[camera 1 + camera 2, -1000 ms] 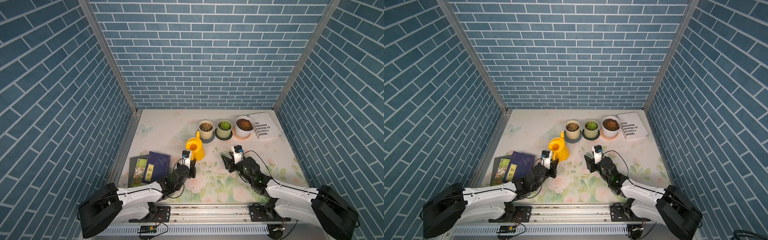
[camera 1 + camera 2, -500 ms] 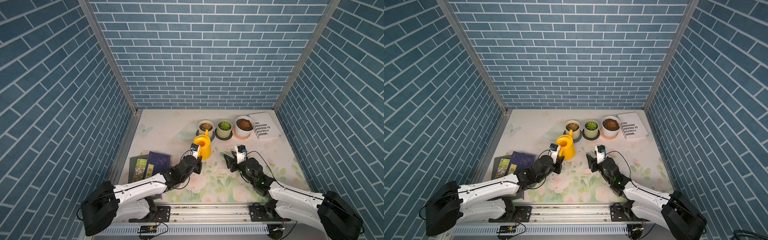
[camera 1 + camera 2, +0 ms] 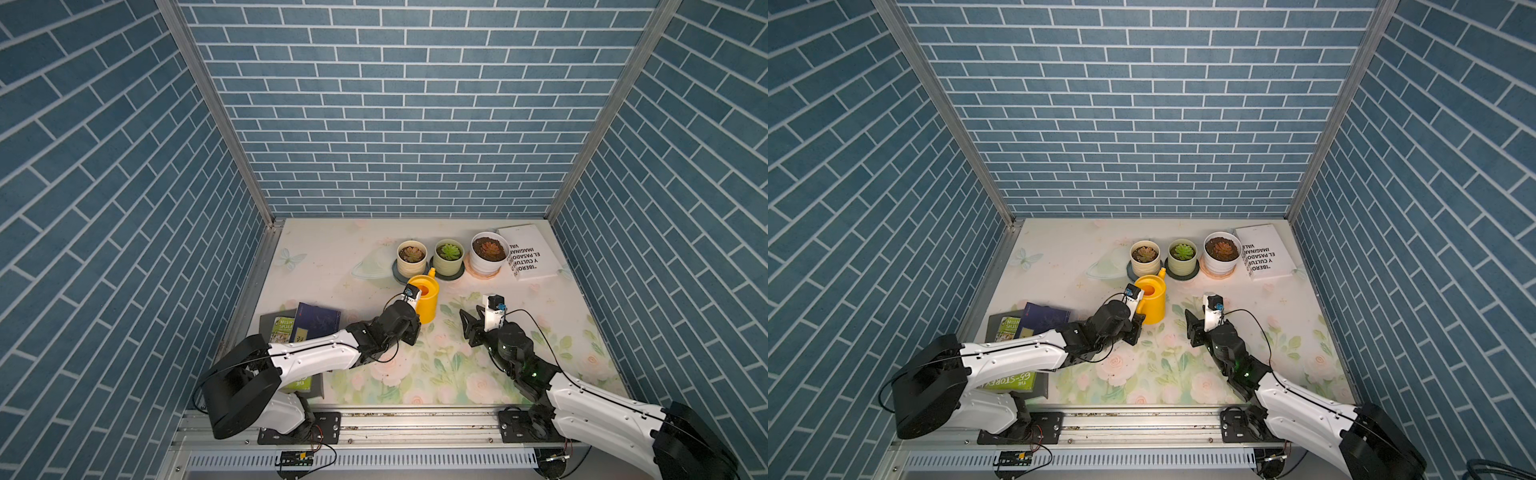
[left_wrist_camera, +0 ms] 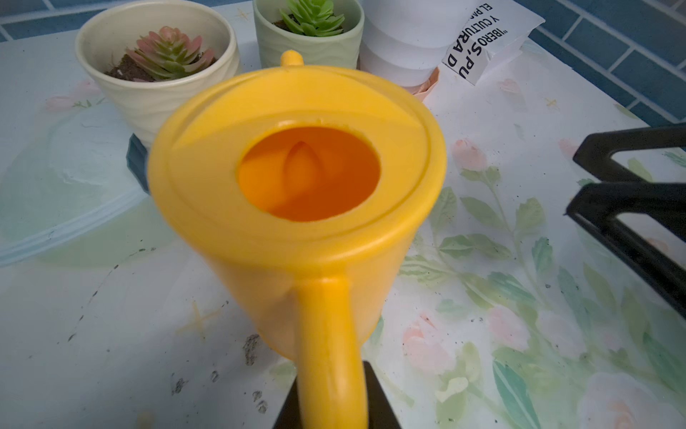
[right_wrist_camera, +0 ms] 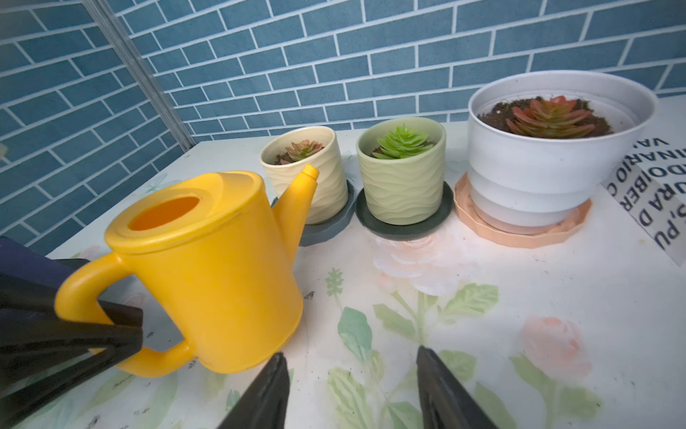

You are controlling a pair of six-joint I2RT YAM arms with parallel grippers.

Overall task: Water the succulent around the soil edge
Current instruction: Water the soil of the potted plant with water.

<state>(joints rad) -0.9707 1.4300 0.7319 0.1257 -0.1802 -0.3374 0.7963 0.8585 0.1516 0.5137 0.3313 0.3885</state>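
Blue brick walls (image 3: 407,124) enclose succulent (image 3: 489,249) on floral, seemingly soil-flecked tabletop (image 3: 324,291).

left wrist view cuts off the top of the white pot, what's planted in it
Observer: A reddish-orange succulent, with a ring of dark soil reaching out to the white pot rim.
Operator: ok and where's the spout aimed, i only see its tip
Observer: In a top view the watering can has its spout pointing toward the gap between the cream pot and the green pot, not toward the white one.
Operator: is the right arm carrying anything
Observer: No. The right gripper has its fingers apart with nothing between them, just bare tabletop beside the can.
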